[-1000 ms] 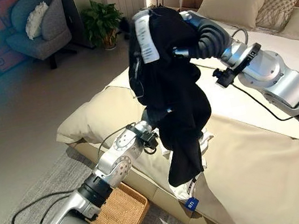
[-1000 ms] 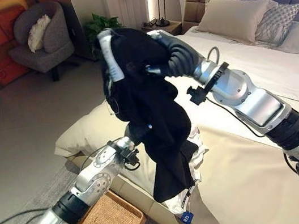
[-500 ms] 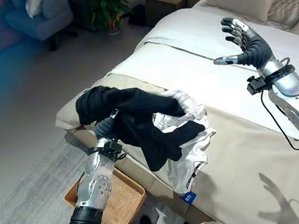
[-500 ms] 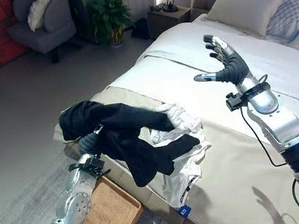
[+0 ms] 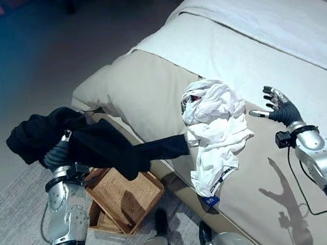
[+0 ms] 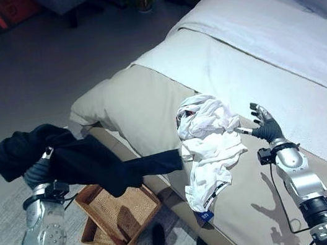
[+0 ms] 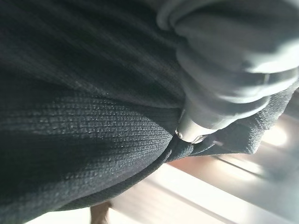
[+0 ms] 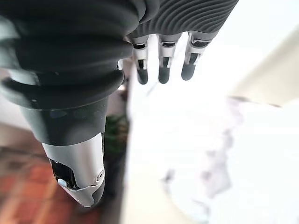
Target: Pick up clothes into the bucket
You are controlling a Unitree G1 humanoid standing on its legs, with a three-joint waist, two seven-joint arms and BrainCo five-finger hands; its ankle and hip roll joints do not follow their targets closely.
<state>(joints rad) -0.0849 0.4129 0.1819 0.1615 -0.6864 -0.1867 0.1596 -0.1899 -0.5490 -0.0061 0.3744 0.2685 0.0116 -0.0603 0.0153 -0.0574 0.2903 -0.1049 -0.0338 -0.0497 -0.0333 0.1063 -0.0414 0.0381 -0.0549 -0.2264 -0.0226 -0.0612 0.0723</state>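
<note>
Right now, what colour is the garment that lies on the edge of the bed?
White; the crumpled garment shows best in the left eye view.

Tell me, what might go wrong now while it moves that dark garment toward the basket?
The black garment, bunched over the left hand, trails one end onto the bed edge, so it may snag or land outside the wicker basket. That end lies beside the white clothes, which lie near the edge and could get dragged off. The right hand is open beside them.

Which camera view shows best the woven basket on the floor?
The right eye view: the woven basket shows almost whole beside the bed, under the black garment. The left eye view shows it too, partly covered by that garment. The wrist views show nothing clear of it.
</note>
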